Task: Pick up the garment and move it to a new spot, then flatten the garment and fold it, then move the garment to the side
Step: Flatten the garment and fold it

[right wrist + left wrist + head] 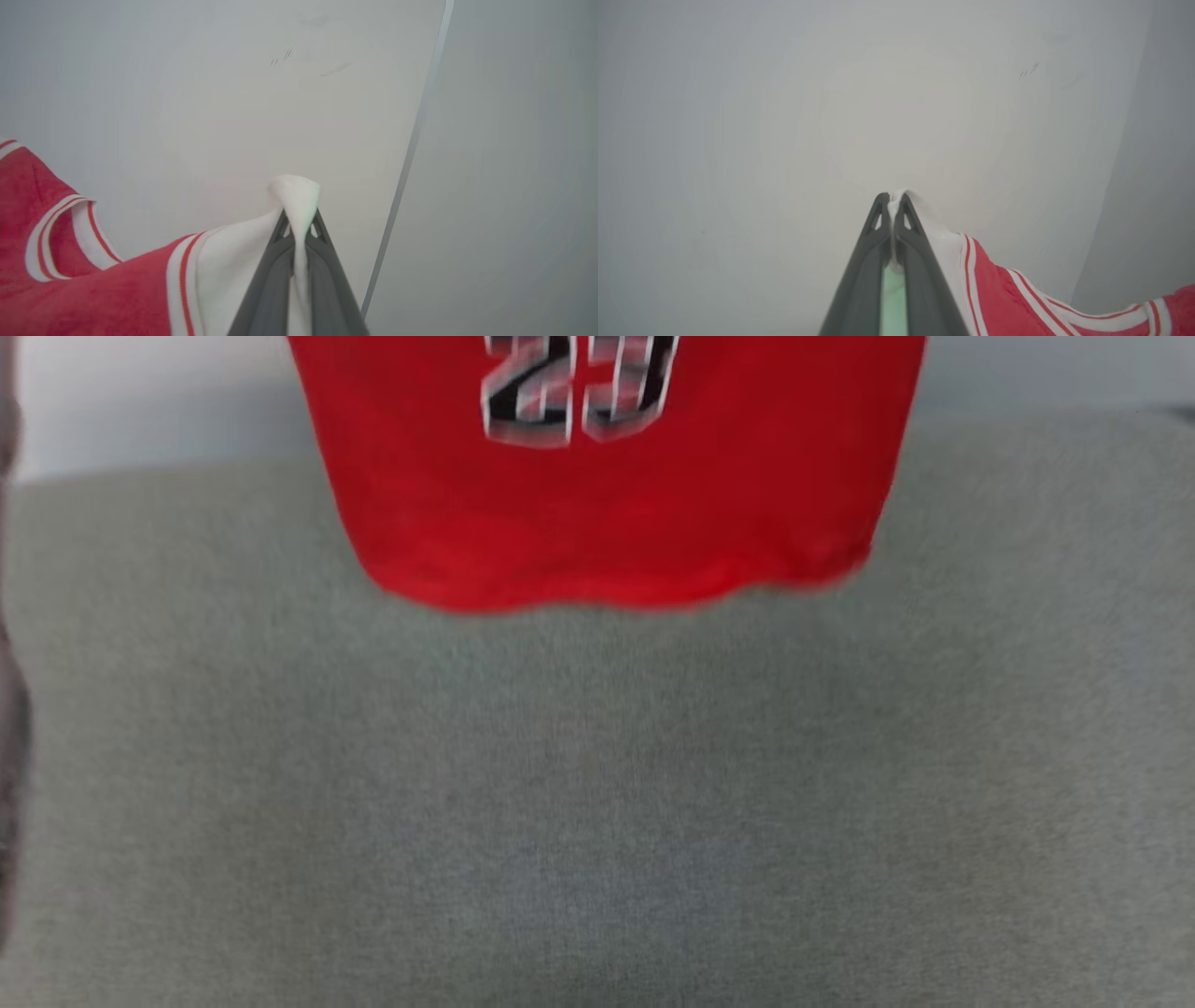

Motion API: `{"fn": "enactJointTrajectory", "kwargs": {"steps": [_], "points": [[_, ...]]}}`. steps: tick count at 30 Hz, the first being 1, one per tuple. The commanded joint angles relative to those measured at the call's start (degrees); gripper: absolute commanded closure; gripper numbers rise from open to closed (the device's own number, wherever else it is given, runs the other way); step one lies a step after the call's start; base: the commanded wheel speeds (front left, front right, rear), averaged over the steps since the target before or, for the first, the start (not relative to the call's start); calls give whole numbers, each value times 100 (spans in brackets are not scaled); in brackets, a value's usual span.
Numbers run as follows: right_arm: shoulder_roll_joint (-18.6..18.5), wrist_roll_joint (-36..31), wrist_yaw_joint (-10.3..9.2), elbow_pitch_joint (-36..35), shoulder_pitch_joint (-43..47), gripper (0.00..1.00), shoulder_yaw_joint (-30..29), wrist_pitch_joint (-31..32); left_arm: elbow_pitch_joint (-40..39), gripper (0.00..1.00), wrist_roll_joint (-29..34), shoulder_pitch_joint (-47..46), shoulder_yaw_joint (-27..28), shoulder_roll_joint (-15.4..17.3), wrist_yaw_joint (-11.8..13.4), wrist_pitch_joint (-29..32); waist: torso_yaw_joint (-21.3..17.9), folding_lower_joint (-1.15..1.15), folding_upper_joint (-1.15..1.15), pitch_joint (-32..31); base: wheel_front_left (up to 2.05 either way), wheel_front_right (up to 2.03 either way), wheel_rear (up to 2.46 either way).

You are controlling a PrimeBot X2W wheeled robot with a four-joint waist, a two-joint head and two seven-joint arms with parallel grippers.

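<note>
The garment (607, 513), a red jersey with a black, white-outlined number, hangs down from the top of the head view, its bottom hem above the grey cloth surface (597, 803). In the left wrist view my left gripper (891, 198) is shut on the garment's (999, 294) white sleeve, with red-white trim trailing off to the right. My right gripper (299, 214) in its own wrist view pinches the other white sleeve of the garment (93, 298), which drapes away to the left. Both sleeves are held up against a pale wall.
A pale wall (140, 401) rises behind the grey surface. A dark blurred edge (11, 756) runs down the left side of the head view. A thin vertical strip (411, 154) marks a wall corner in the right wrist view.
</note>
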Motion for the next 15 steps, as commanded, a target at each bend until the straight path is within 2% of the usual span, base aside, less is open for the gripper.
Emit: {"fn": "enactJointTrajectory", "kwargs": {"steps": [1, 8, 15], "points": [[-125, -113, -4, -68, -333, 100, -28, -207, -79, 100, 79, -367, -46, -1, -41, -202, 145, 0, 0, 1311, 0, 0, 0], [-513, -697, -5, -471, -1061, 100, -622, -473, -166, 100, 177, -1269, -42, -162, -48, -1140, 507, 0, 0, 2450, 0, 0, 0], [-351, -1408, -5, -1292, -856, 100, -1390, -467, -303, 100, 210, -1636, 59, -258, -124, -1476, 734, 0, 0, 3032, 0, 0, 0]]}}
